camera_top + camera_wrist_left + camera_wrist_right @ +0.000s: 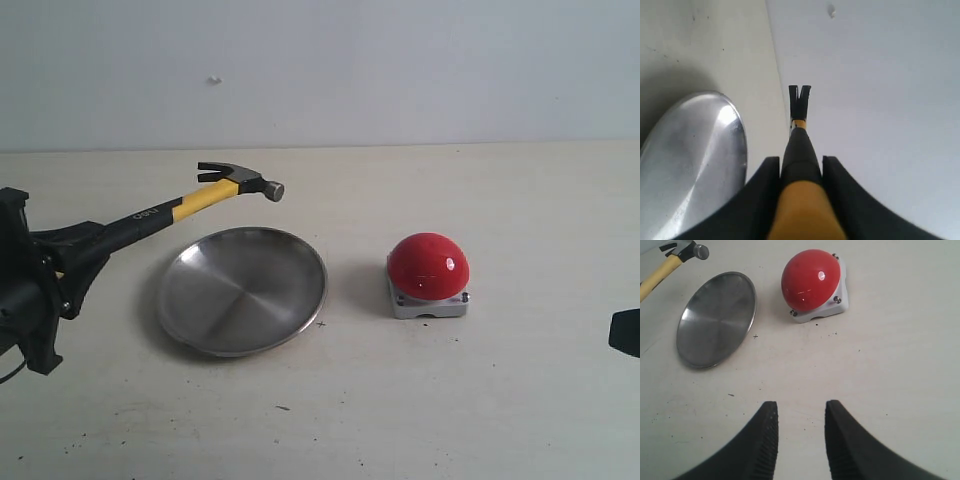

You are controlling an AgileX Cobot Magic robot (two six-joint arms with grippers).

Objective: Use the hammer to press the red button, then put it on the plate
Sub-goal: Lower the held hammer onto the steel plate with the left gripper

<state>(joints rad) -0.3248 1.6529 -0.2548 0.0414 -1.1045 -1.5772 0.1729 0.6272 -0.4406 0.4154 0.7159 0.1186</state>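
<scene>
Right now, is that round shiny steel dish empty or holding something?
Empty: the round stainless-steel dish shows only bare metal. The black-handled claw hammer hangs clamped in the left jaws, not lying in it.

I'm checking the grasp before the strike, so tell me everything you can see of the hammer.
The hammer is a claw hammer: dark metal head with round face and forked claw, yellow neck, black rubbery-looking handle with white lettering, yellow end. The left gripper is shut on the handle near that end, holding it in the air, head tilted upward, beside the plate without touching it or the table.
</scene>
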